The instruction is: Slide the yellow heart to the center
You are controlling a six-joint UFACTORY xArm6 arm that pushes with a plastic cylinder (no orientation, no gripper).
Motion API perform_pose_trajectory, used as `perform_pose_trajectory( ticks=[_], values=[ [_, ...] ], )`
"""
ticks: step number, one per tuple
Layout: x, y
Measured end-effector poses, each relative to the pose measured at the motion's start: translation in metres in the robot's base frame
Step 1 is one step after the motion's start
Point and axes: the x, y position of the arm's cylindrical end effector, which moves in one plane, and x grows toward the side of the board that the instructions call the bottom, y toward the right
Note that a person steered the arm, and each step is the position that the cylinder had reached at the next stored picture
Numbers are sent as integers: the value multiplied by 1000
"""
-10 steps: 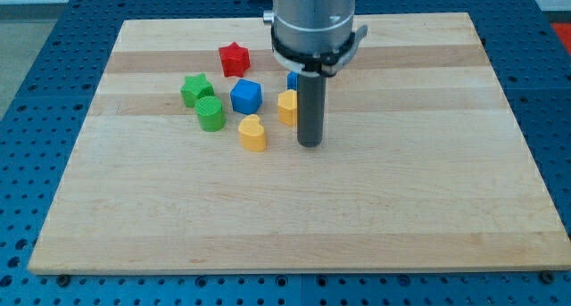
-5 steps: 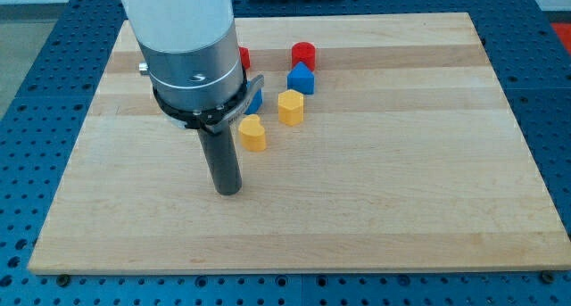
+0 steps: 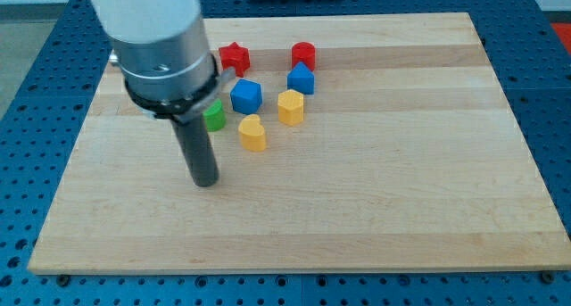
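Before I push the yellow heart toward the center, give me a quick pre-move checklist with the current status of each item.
1. Yellow heart in view and unobstructed: ok.
2. My tip clear of the heart: ok, it sits to the view's left and below, apart from it.
3. Tip on the correct side to push toward the center: ok, the center lies to the heart's right and slightly below.
4. Path toward the center free of blocks: ok, bare board there.
5. Neighbours clear of the heart: ok, the yellow block and blue cube stand apart.
6. Green block position: ok, to the heart's left, the arm hides only part of it.
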Motion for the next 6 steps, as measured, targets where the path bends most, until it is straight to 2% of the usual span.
perform_pose_trajectory(
  ticks=[1,3,4,5,6],
  values=[
    [-17,-13],
    [-57,1],
    [-65,63],
    [-65,95],
    [-65,86]
  ],
)
